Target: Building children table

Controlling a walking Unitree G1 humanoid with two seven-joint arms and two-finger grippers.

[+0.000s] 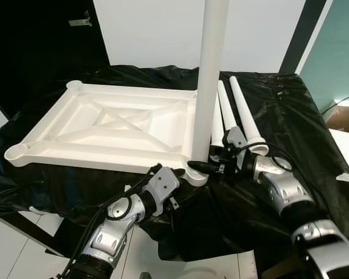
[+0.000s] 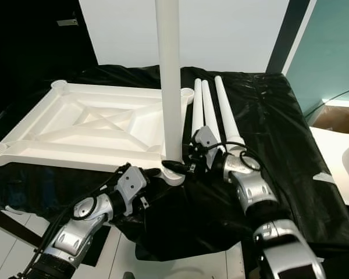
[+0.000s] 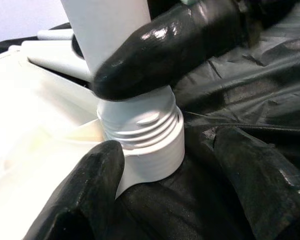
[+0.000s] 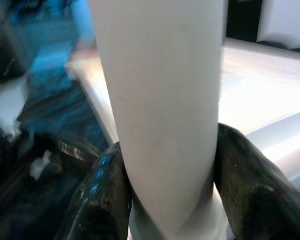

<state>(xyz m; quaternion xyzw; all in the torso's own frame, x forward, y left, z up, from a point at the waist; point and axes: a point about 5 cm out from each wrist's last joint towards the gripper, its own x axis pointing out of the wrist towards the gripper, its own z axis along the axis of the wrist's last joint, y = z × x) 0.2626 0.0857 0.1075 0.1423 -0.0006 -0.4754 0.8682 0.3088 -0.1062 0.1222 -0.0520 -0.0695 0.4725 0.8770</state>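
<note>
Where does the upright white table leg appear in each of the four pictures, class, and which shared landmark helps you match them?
Left eye view: upright leg, centre, rising from the tabletop's near right corner.
Right eye view: the same leg, left of centre.
Left wrist view: its threaded base entering the corner socket.
Right wrist view: close up, clamped by the right tool.
Shared landmark: the corner socket.

Two silver jointed arms, left arm and right arm, with black cables along them, grey wrist blocks, glossy black fingers.
</note>
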